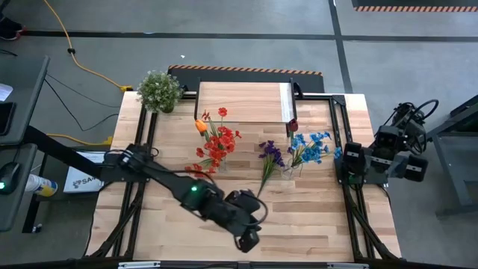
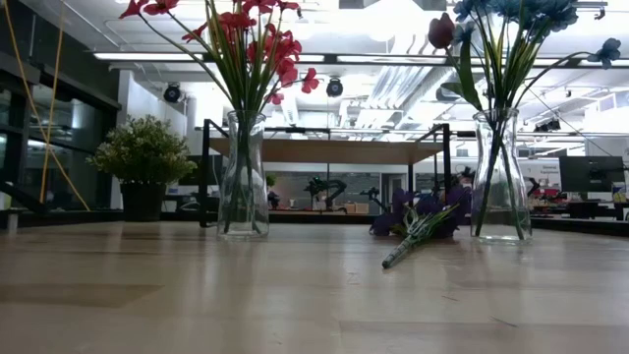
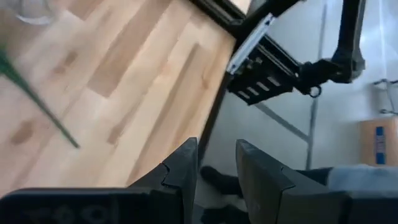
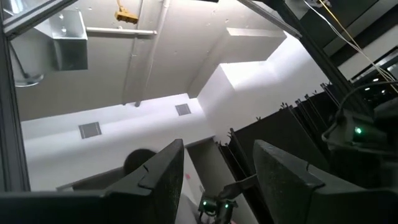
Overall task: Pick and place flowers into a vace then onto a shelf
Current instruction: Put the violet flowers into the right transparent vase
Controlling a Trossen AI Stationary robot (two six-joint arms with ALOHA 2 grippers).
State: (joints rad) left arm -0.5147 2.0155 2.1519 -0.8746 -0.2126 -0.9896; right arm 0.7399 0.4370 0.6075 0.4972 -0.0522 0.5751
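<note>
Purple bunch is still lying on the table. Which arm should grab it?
Probably left: the left gripper, open and empty, hovers over the table near the purple bunch's stem end. The right gripper is parked off the table's right edge.

Left arm: matte black jointed links, rounded housings, one small green indicator light on a mid joint. Left pincer: two flat, angular black fingers with stepped edges. Right arm: black and grey blocky housings, looped black cables on top. Right pincer: broad dark fingers.
</note>
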